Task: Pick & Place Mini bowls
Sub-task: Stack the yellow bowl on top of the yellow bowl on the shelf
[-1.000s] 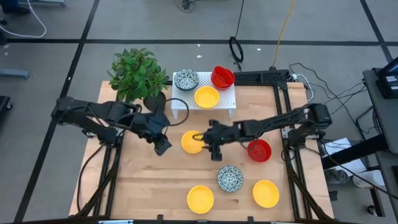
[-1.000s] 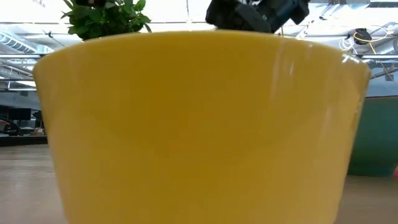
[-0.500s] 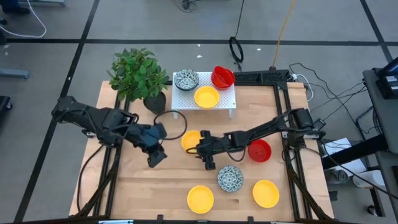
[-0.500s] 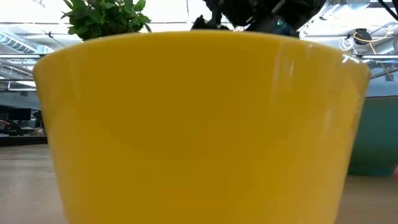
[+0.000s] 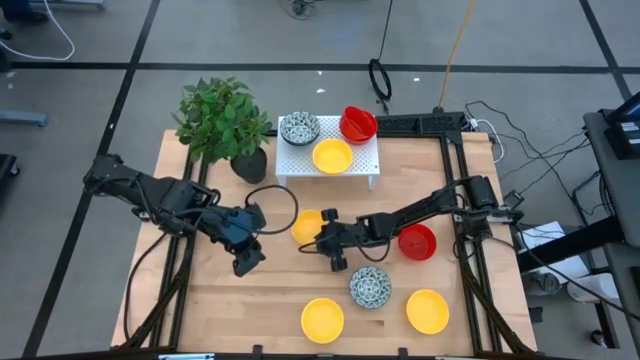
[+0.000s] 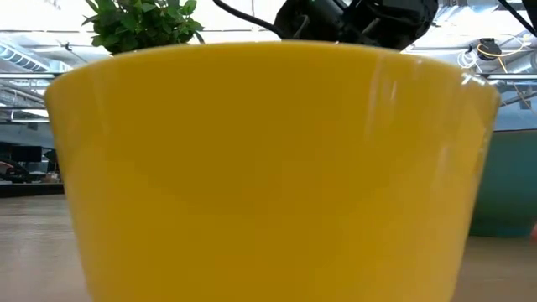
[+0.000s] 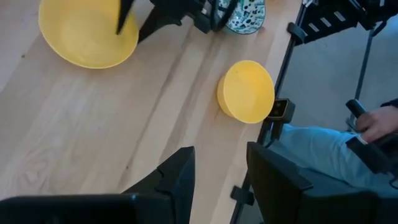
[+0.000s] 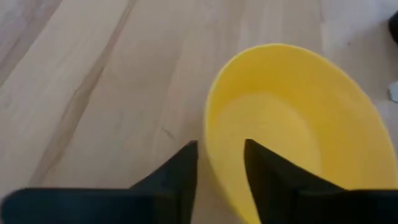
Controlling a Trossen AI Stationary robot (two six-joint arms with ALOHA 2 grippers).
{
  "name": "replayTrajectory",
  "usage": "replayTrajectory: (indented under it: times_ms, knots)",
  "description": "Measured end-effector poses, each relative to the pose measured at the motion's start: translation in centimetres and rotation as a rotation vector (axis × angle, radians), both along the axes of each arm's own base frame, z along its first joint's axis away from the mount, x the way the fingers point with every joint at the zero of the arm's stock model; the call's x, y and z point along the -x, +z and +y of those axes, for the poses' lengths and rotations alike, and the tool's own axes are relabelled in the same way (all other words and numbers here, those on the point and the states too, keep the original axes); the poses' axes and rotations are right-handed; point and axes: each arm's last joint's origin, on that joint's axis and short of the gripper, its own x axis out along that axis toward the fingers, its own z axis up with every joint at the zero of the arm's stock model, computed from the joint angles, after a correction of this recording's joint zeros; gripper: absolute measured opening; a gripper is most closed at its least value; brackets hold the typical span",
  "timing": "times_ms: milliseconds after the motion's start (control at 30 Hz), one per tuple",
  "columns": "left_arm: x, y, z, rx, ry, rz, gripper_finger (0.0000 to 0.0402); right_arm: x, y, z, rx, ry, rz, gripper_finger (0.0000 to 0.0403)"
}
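My right tool (image 8: 219,163) is open astride the near rim of the yellow bowl (image 8: 292,130) at the table (image 5: 250,300) centre; it looks light, rigid and glossy, so I pinch the wall.

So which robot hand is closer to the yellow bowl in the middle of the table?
The right gripper: its fingers straddle the yellow bowl's rim. The left gripper hangs off to the bowl's side, apart from it.
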Motion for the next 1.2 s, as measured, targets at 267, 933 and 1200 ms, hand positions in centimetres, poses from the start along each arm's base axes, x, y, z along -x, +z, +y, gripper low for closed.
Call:
replayTrajectory:
  times_ms: [267,933,1200]
  knots:
    - [0.0,0.0,-0.1,-0.019,-0.026,-0.008,0.0147,0.4,-0.4,-0.8,0.033,0.037,0.076,0.0007]
    - [-0.1,0.0,0.3,-0.133,0.020,-0.050,0.0147,5.8,16.7,-5.0,0.010,-0.149,-0.445,0.0001]
    - [-0.4,0.0,1.1,-0.244,0.080,-0.083,0.0147,6.7,17.4,-10.9,-0.107,-0.383,-0.492,0.0000]
